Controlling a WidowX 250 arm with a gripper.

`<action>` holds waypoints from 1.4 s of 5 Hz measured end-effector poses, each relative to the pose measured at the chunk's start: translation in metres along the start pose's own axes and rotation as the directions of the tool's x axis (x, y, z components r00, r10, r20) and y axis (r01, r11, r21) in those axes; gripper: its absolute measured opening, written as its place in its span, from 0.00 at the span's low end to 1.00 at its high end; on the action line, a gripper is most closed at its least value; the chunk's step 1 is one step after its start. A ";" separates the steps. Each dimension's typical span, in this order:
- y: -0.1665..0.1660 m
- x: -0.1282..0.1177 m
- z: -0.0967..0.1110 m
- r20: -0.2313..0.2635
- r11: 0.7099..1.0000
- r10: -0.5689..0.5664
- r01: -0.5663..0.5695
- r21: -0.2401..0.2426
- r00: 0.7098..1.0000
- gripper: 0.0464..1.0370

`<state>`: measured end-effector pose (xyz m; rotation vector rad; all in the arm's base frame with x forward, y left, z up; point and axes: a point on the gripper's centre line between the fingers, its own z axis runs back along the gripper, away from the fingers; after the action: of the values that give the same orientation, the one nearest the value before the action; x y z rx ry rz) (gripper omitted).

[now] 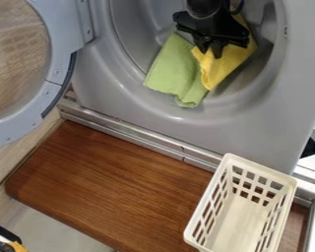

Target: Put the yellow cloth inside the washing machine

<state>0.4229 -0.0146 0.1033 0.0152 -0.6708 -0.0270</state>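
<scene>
The black gripper (211, 53) hangs inside the round opening of the grey washing machine (180, 119), near the top of the view. Directly under and around its tip lies the yellow cloth (219, 69), which stretches from behind the gripper at the upper right down to a point over the drum's lower lip. Part of the yellow cloth is hidden behind the gripper. Whether the cloth is gripped or only touched cannot be made out.
A green cloth (174, 69) lies left of the yellow one, draped over the opening's lower rim. The round door (60, 69) stands open at the left. A white basket (194, 227) sits at the lower right on a brown wooden board (114, 182).
</scene>
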 end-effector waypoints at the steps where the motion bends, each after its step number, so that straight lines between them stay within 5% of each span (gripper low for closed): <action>1: 0.000 -0.001 -0.003 -0.029 1.000 0.002 -0.002 -0.001 1.000 0.57; 2: -0.004 -0.005 -0.003 -0.055 1.000 0.005 -0.006 -0.026 0.998 0.87; 3: -0.007 -0.009 -0.001 -0.068 0.999 0.000 -0.003 -0.043 0.998 0.97; 4: -0.008 -0.004 0.029 -0.030 0.998 -0.003 0.001 -0.059 1.000 0.97; 5: -0.007 -0.025 0.050 -0.132 0.998 0.002 -0.009 -0.056 0.991 0.96; 6: -0.011 -0.069 0.063 -0.289 0.999 -0.023 0.014 -0.034 0.957 0.96; 7: -0.004 -0.120 0.064 -0.393 0.999 -0.036 0.037 -0.004 0.919 0.96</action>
<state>0.2886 -0.0150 0.0788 0.0356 -0.2670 -0.0570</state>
